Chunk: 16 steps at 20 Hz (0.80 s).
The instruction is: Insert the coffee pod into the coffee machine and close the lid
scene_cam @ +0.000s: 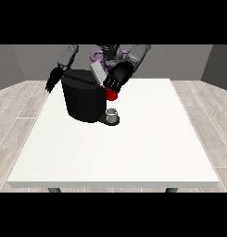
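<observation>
In the front view, the only one we have, we see the black coffee machine (82, 99) standing on the white table (133, 148) toward the robot's side, with its grey lid (98, 73) tilted up and open. The hand at the view's right (116, 78) sits just beside the lid, right above a red thing at the machine (111, 95); we cannot tell how that hand is set or whether it holds anything. The hand at the view's left (53, 79) hangs beside the machine's far edge, pointing downward and holding nothing we can see. A grey thing (113, 113) stands on the machine's base plate in front, below the right-side hand; we cannot tell it for the pod. We judge the right-side hand is the nearer one to the lid, which still needs closing.
</observation>
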Each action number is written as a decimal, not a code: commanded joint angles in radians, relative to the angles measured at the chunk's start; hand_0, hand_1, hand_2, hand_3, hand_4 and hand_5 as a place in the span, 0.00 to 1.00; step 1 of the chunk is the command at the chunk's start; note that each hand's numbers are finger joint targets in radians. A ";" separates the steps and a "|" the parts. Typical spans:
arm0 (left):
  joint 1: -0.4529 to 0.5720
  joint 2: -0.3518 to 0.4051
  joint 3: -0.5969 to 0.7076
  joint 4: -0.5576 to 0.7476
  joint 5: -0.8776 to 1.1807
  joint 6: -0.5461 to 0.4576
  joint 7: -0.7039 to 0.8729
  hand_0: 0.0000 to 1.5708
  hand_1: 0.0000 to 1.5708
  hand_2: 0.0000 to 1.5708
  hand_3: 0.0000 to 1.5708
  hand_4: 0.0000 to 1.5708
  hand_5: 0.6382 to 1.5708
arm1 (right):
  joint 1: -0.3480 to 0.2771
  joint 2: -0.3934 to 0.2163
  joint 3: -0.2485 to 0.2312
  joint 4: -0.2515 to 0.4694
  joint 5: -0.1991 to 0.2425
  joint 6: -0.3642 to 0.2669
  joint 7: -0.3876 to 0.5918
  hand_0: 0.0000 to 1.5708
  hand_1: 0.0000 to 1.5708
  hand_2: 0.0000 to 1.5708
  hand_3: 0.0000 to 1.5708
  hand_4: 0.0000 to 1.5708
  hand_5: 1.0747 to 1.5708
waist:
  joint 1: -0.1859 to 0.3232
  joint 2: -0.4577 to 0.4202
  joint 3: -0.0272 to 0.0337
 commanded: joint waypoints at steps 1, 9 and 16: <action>-0.008 -0.027 0.015 0.006 0.006 0.041 -0.001 0.77 0.77 0.75 0.61 0.00 1.00 | -0.003 -0.003 0.019 -0.011 -0.002 0.028 0.004 0.00 0.00 0.00 0.00 0.03 1.00 | -0.021 0.002 -0.0014; -0.029 -0.022 0.003 0.000 -0.022 0.075 -0.020 0.81 0.81 0.79 0.62 0.00 1.00 | -0.021 0.012 0.017 0.015 0.032 -0.029 0.004 0.00 0.00 0.00 0.00 0.00 1.00 | -0.015 0.037 -0.0012; -0.034 0.060 0.004 0.000 -0.054 0.112 -0.102 0.59 0.59 0.62 0.44 0.00 1.00 | -0.033 -0.007 0.022 -0.014 0.038 -0.014 -0.012 0.00 0.00 0.00 0.00 0.12 1.00 | -0.023 0.083 -0.0013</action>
